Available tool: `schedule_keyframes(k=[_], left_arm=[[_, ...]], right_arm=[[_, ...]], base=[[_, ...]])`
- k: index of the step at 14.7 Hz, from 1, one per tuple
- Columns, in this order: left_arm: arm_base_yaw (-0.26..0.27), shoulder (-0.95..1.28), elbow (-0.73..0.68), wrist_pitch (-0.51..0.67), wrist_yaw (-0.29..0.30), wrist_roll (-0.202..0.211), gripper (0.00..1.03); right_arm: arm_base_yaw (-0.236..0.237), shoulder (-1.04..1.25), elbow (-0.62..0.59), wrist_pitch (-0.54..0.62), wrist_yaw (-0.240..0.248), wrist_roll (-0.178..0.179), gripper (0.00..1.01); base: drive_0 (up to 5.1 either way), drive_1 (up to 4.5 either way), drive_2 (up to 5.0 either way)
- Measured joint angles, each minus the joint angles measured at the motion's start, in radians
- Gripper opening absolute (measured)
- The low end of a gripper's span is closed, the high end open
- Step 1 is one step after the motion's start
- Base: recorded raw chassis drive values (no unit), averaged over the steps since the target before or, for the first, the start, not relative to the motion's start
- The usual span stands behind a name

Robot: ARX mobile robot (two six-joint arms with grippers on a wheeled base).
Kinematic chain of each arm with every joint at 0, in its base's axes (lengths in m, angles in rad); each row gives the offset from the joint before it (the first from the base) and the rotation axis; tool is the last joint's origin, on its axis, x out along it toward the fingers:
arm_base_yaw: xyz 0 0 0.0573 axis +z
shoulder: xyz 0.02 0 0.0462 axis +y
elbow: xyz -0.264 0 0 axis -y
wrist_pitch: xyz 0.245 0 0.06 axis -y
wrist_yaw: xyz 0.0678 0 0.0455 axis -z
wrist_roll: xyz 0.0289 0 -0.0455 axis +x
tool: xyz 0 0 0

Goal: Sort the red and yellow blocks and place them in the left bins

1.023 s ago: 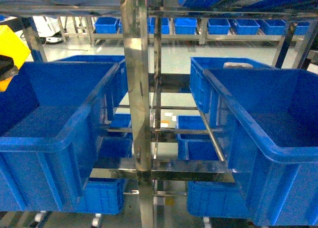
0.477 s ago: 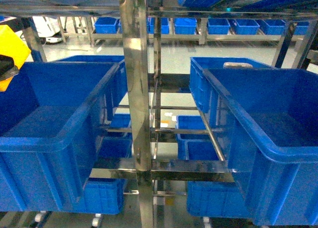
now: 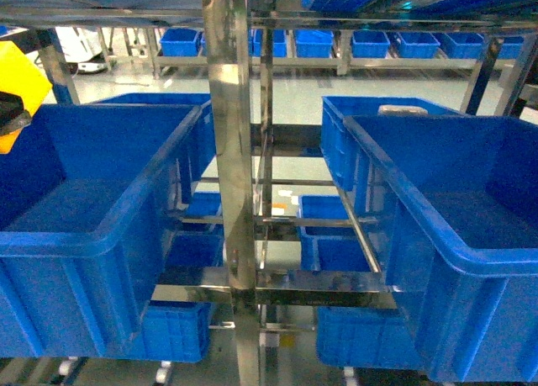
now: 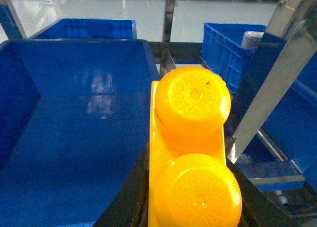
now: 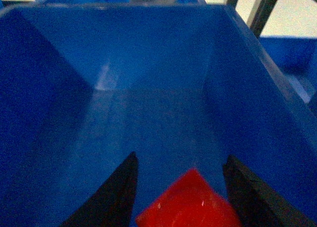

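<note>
Left gripper [image 4: 190, 207] clamps glossy orange-yellow studded brick [image 4: 190, 138] above deep blue plastic crate [image 4: 74, 138]; right gripper [image 5: 181, 197] grips red block [image 5: 185, 202] (over another crate [image 5: 148, 88])

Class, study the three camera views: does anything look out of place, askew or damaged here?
One oddity: the red block, between the right end effector fingers, hangs over a blue crate, seemingly the right-hand one, though red belongs left. The yellow brick sits tilted in the left end effector. No damage shows.

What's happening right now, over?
Left gripper holds yellow brick over blue crate. Right gripper holds red block over another crate. Nothing blocking.
</note>
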Motion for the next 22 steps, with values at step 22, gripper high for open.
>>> schedule_keyframes(k=[22], left_arm=[[0.072,-0.045,-0.037,-0.039,0.027,-0.001,0.26]], right_arm=[[0.08,-0.965,-0.799,0.033,0.093,0.055,0.98]], base=[[0.0,0.0,0.0]])
